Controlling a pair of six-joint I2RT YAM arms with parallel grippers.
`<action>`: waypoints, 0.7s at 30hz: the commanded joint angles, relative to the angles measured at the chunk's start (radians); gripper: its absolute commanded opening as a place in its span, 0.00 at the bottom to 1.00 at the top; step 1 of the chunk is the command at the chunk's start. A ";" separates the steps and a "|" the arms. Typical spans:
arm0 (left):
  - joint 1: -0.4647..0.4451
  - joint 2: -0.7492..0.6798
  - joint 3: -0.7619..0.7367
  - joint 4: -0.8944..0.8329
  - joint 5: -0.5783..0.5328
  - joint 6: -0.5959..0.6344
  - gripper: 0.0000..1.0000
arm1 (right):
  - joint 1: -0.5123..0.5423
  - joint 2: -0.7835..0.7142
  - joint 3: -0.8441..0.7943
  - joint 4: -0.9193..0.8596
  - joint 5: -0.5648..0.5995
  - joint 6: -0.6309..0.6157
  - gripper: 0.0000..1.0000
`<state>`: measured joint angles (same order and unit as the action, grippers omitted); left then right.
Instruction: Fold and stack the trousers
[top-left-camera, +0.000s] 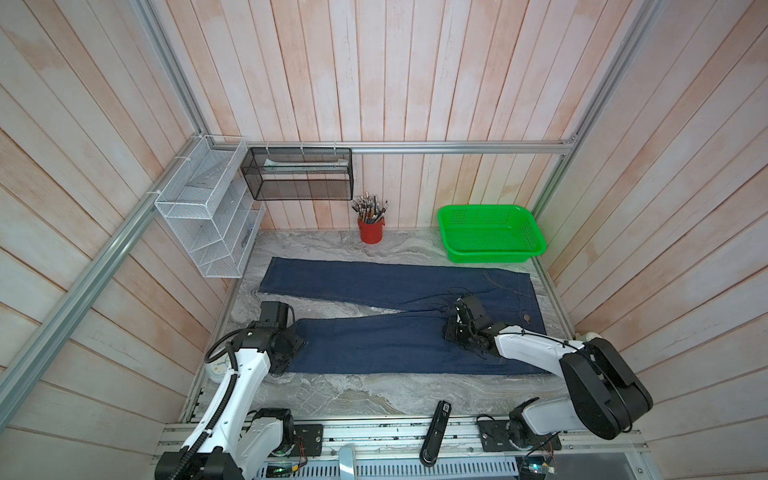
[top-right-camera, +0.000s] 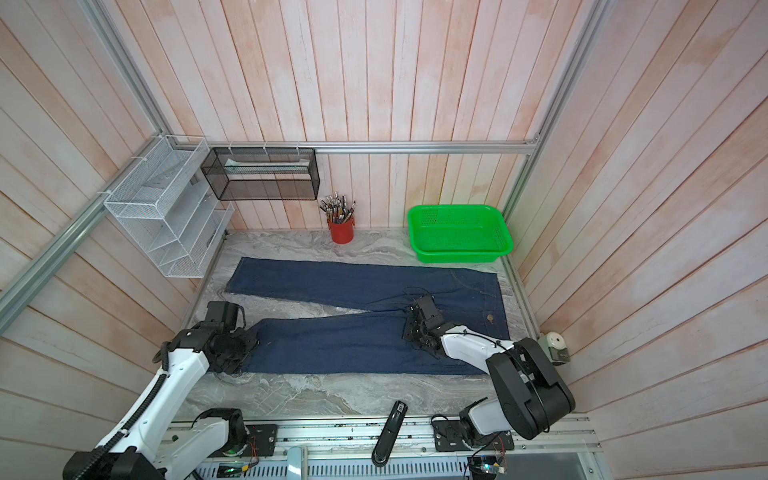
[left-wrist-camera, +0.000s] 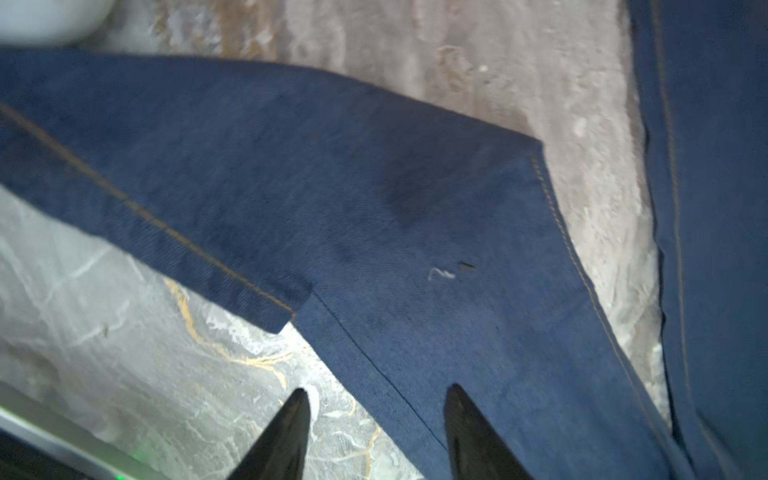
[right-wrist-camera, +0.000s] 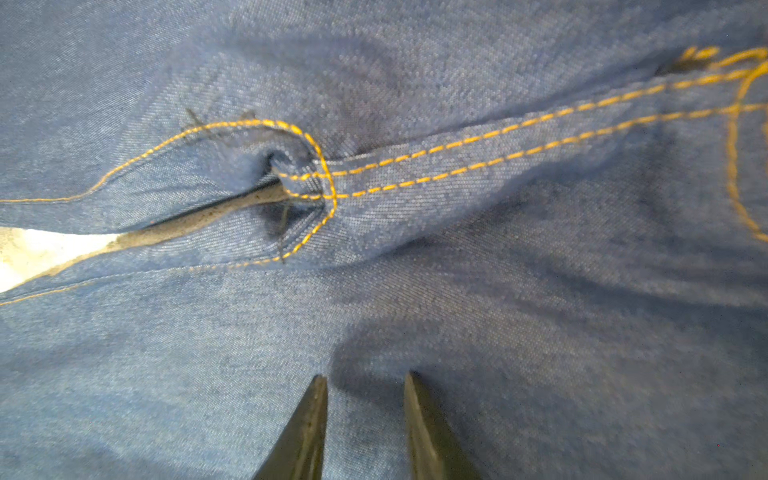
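Denim trousers (top-left-camera: 395, 345) lie flat on the counter (top-left-camera: 353, 395), waist by its right edge, legs splayed toward the left edge. The left jaws hang released over the near leg's hem (left-wrist-camera: 166, 232), holding nothing; the right jaws stand parted on the crotch (right-wrist-camera: 316, 183), pinching or not I cannot tell. Spreading looks finished; next, both must grip the near leg and fold it over the far one.

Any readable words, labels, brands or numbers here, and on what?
No text is readable.
The black handheld device at the front edge: its small white label is too small to read.
The trousers: only stitching and a button, no lettering legible.
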<state>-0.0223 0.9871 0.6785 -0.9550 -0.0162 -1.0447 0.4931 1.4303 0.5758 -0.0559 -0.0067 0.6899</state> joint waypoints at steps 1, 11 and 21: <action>0.002 -0.026 -0.008 -0.047 -0.090 -0.240 0.55 | -0.007 0.026 -0.029 -0.060 -0.050 -0.006 0.35; 0.068 -0.003 -0.090 -0.010 -0.168 -0.306 0.30 | -0.049 0.083 -0.048 -0.003 -0.102 -0.018 0.35; 0.103 0.061 -0.133 0.077 -0.199 -0.305 0.46 | -0.074 0.113 -0.040 0.005 -0.131 -0.030 0.35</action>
<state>0.0643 1.0401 0.5587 -0.9253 -0.1692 -1.3361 0.4236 1.4853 0.5720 0.0711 -0.1333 0.6731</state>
